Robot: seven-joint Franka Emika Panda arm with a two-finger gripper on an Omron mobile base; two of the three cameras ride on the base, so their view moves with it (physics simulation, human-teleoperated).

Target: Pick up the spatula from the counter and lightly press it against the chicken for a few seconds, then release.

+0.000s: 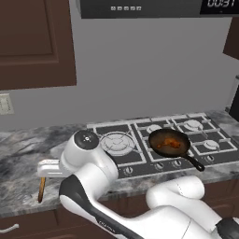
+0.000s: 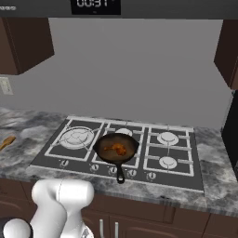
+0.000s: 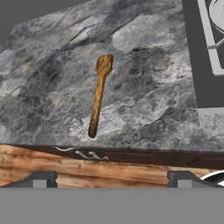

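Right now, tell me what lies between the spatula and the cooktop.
Nothing but bare grey marble counter, as the hand view shows; the spatula lies apart from the cooktop.

- Tool [image 1: 48,169]: white, high above the grey marbled counter [image 1: 18,149]; jaws not discernible.
- Spatula [image 1: 41,190]: wooden, flat on the counter, showing beneath the tool, one end toward the counter's front edge.
- Cooktop [image 1: 140,128]: to the tool's right.
- Pan [image 1: 169,142]: black, on the cooktop, well right of the tool, holding browned chicken [image 1: 171,144].
- Cabinet [image 1: 32,42]: dark, above the tool.
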